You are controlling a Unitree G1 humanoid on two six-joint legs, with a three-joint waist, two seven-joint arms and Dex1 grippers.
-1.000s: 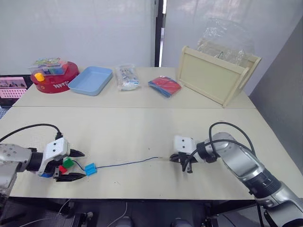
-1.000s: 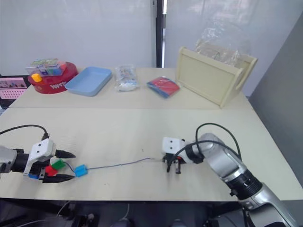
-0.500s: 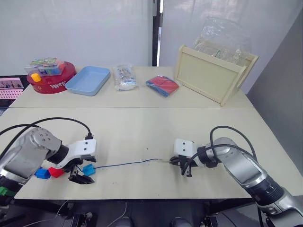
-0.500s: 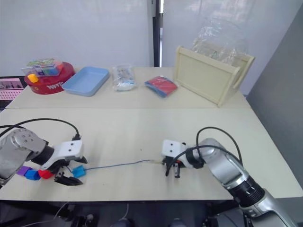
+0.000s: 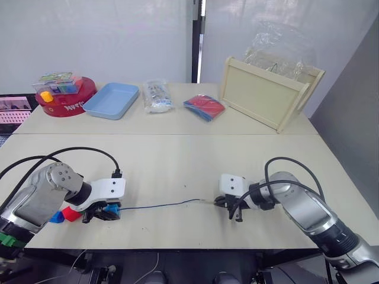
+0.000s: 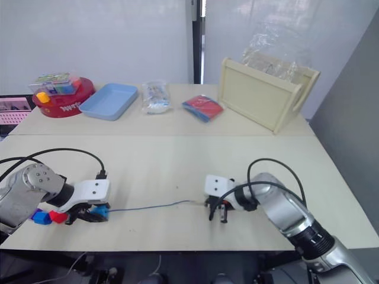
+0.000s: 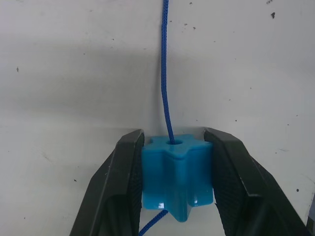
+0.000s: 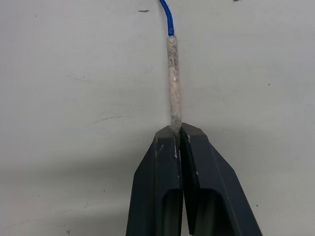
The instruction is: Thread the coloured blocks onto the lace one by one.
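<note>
The left gripper (image 7: 172, 167) is clamped on the light blue block (image 7: 177, 174), one black finger pressed against each side, with the lace (image 5: 160, 206) running through the hole in the block's middle. This sits close to the front edge of the near table (image 5: 177, 160), at its left end. Just to the left of that gripper lie the red block (image 5: 71, 214) and the blue block (image 5: 56, 218), and the purple block (image 6: 37, 211) shows beside them, all close to the same edge. The lace stretches rightward across bare tabletop to the right gripper (image 8: 176, 135), whose fingers are pinched together on the pale tip (image 8: 173, 78). The wide middle of the table behind the lace lies open up to the seam with the far table (image 5: 177, 121).
</note>
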